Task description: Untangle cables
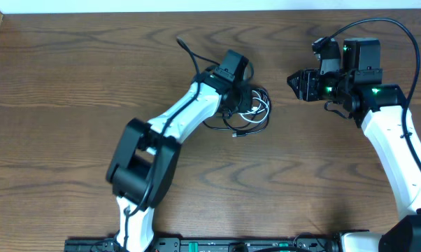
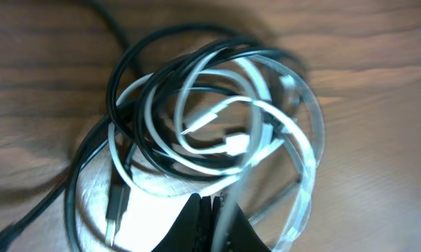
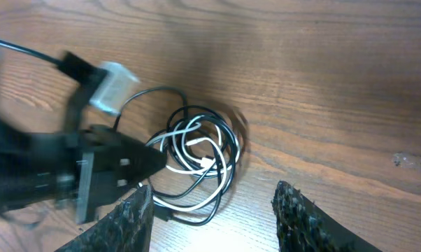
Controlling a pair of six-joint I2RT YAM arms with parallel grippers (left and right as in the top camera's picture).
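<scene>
— Start big. What's on the counter (image 1: 70,84)?

— Two arms. The left arm (image 1: 189,112) reaches in from 7 o'clock to the cables (image 1: 256,112). They lie in one small coil, just off centre toward 2 o'clock. The right arm (image 1: 392,133) comes in from 5 o'clock and stops at 3 o'clock of the coil, apart from it.

— And the hands?

— In its wrist view, the left hand (image 2: 214,227) is clenched at the coil's 6 o'clock edge. A strand of the white cable (image 2: 294,140) runs into the pinch, so I judge it is grasping that one, probably to draw it clear of the black cable (image 2: 126,63). The right hand (image 3: 214,199) is released, its fingers (image 3: 133,217) spread with nothing between them. It is aimed at the coil, likely placed to take the other cable.

— What can't you make out?

— From above, the left hand covers the coil's 9 o'clock half. The wrist view is blurred, so I cannot tell which loop crosses over which. Two white plugs show inside the loops. The black cable runs off that picture at 8 o'clock, so its end is cut off.
</scene>
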